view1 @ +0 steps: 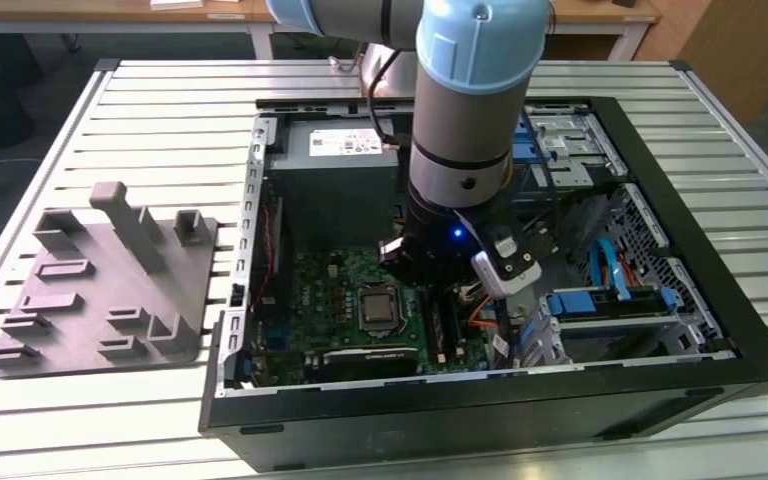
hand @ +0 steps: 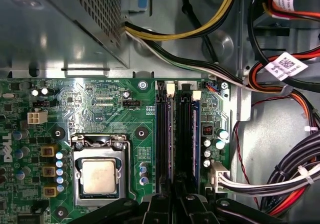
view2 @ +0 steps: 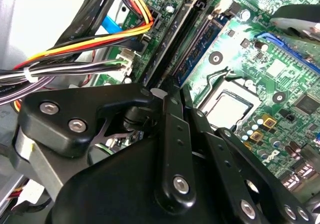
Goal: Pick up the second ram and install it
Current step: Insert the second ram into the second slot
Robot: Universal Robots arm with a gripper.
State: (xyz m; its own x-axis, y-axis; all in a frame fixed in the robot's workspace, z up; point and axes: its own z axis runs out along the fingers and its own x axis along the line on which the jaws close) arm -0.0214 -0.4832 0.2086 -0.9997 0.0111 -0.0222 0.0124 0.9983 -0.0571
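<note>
Under hand (hand: 175,196): ram (hand: 185,134) lengthwise along slots.

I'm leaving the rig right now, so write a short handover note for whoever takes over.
Gripper: down inside the open computer case, directly over the memory slots beside the processor socket; its fingers look closed together above the slots.
Second ram: a dark strip standing in the slot the gripper is lined up with.
Grey fixture: on the table, on the exterior view's left of the case.
Done: ram brought to its slot.
Left: whether it is fully seated cannot be told.

Fixture (view1: 104,290) on table (view1: 758,150), exterior view's left of PC case (view1: 491,400); motherboard (view1: 344,300) inside case.
</note>
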